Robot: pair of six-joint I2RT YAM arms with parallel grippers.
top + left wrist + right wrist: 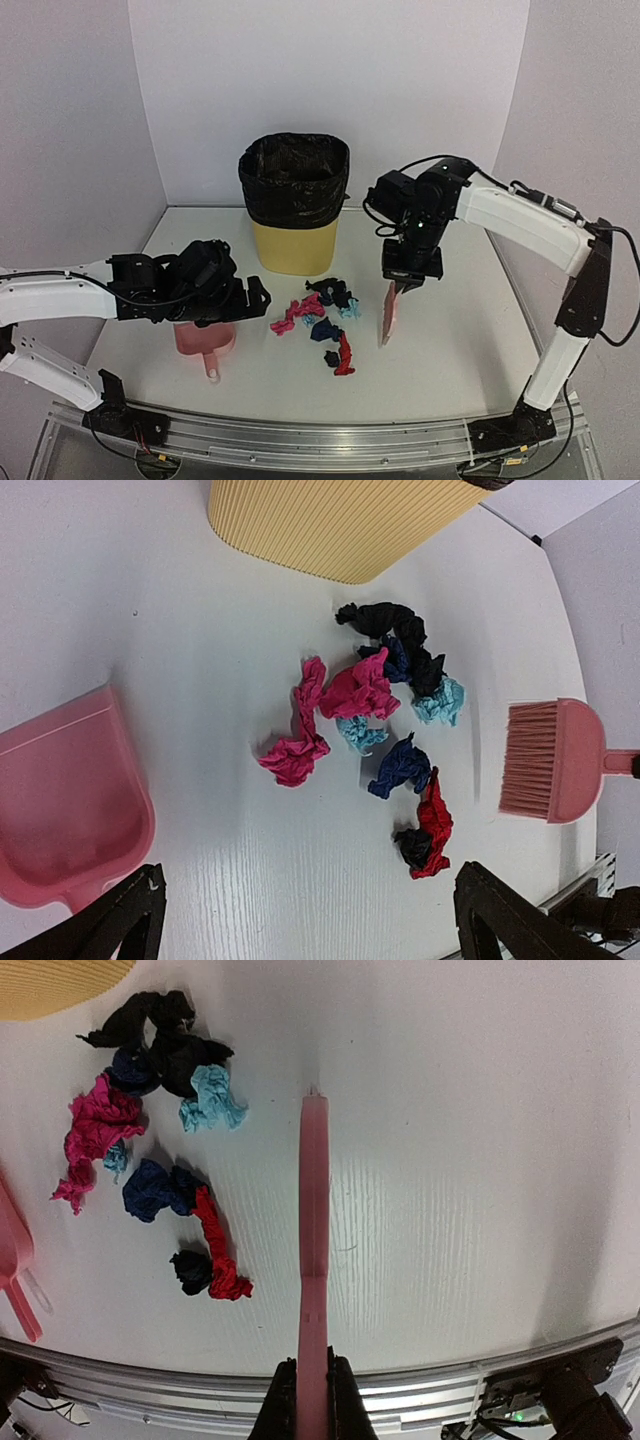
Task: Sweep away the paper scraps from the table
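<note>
In the top view, the paper scraps (322, 328) lie clustered at the centre of the table (450, 350), just below the bin (294, 203). The dustpan (205, 340) sits to their left, apart from them, and the brush (389, 312) is close on their right.

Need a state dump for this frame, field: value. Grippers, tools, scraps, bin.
left gripper: open, empty, over the near-left table area
right gripper: shut on the pink brush handle
pink brush: hangs bristle end down, right of the scraps; table contact unclear
pink dustpan: on the table, left of the scraps, not held, no scraps seen in it
paper scraps: one loose cluster between dustpan and brush; red/magenta, navy, teal
yellow bin: black liner, behind the scraps
table: white, scraps not yet swept
</note>
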